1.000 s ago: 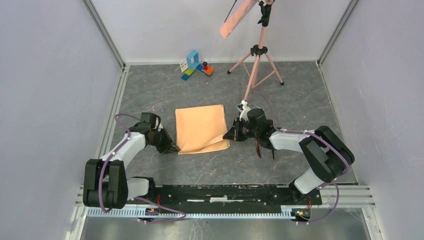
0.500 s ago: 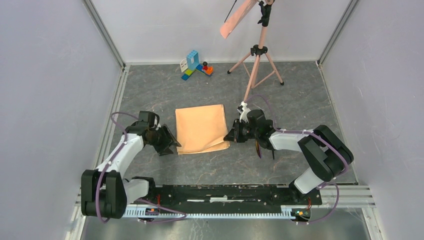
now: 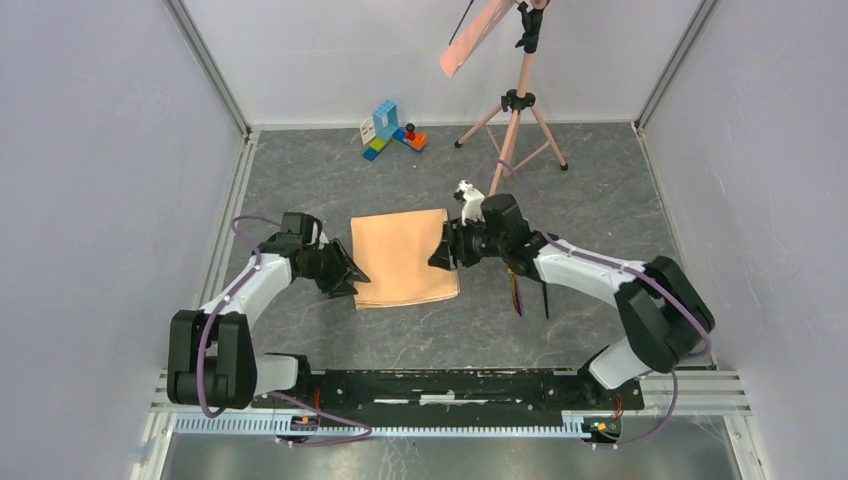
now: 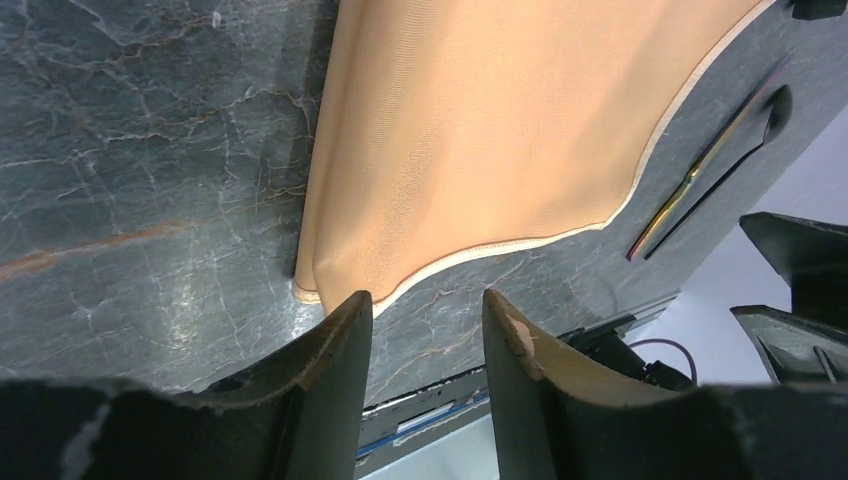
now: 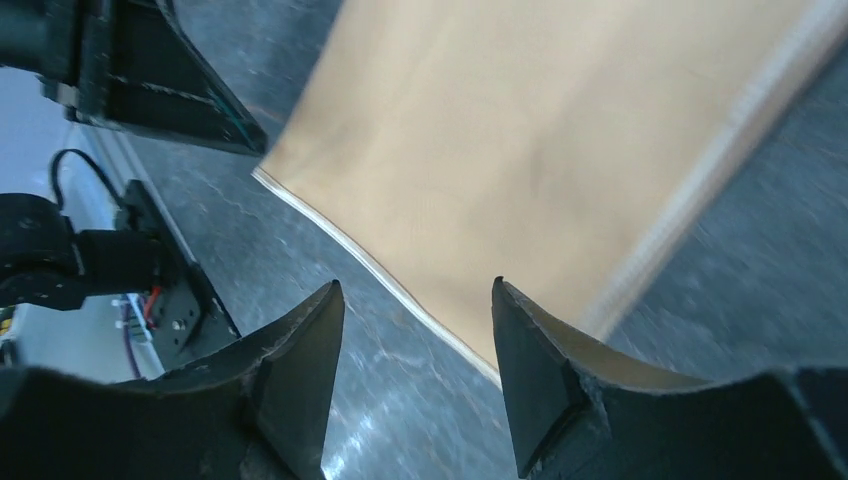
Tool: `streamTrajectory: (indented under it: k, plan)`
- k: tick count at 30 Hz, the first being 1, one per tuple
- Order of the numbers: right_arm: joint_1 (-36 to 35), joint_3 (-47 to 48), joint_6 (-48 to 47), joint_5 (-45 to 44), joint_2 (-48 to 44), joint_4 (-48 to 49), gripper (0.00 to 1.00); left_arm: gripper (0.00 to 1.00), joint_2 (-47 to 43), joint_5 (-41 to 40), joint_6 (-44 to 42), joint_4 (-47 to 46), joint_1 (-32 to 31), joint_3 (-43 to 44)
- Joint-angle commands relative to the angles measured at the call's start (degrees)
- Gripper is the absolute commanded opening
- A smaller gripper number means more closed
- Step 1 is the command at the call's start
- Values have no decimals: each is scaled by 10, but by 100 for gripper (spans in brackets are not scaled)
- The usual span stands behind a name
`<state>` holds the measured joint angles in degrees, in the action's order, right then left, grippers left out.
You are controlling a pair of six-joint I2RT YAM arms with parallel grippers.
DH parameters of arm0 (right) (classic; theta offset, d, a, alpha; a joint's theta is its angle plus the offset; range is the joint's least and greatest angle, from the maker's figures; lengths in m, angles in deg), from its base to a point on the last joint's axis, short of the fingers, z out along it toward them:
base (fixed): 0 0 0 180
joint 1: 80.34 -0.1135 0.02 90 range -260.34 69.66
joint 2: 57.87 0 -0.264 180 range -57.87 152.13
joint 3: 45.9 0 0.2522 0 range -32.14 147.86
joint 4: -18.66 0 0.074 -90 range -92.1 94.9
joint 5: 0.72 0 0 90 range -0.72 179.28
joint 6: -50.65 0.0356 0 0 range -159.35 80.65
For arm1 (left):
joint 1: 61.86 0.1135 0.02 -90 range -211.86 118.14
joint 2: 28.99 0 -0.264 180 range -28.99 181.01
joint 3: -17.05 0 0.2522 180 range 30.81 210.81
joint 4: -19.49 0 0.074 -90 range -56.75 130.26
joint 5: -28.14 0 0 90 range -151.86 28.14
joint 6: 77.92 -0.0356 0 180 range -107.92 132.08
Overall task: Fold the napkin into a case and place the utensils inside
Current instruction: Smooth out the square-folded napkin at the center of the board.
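Napkin (image 3: pixel 402 258) folded flat, almost square, layered hems on near side

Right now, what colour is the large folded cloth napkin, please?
Plain peach-tan cloth napkin; clearest in left wrist view.

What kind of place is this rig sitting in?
Probably a lab test cell, not a home: plain white walls on metal frame posts box in a grey stone-look table, and a pink tripod stands at the back near some toy blocks.
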<state>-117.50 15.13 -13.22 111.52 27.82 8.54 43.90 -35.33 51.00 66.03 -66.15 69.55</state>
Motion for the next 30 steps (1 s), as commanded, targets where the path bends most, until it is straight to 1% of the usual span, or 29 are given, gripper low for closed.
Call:
streamTrajectory:
  k: [1,4,10,12,14,18,21,26,30]
  plan:
    - [-16,23,51,96,81,121,61,51,9,26,-3,-44,-2,-11]
    - [-28,20,80,112,112,170,58,50,14,11,-2,-48,-2,-23]
    - [-24,-58,89,96,134,231,58,48,37,-11,24,-76,-2,-67]
    - [-23,-72,83,87,140,237,58,48,36,-27,34,-85,-2,-85]
    - [-23,-69,70,77,145,223,57,48,30,-37,42,-95,-2,-98]
    - [-32,-19,49,60,134,182,61,49,18,-24,40,-96,-2,-94]
    - [-36,34,71,70,153,193,66,51,-5,-20,42,-91,-2,-87]
    - [-52,123,171,94,235,275,73,48,-36,-37,51,-85,-2,-96]
    - [-77,223,209,80,316,292,74,45,-26,-43,60,-100,-1,-115]
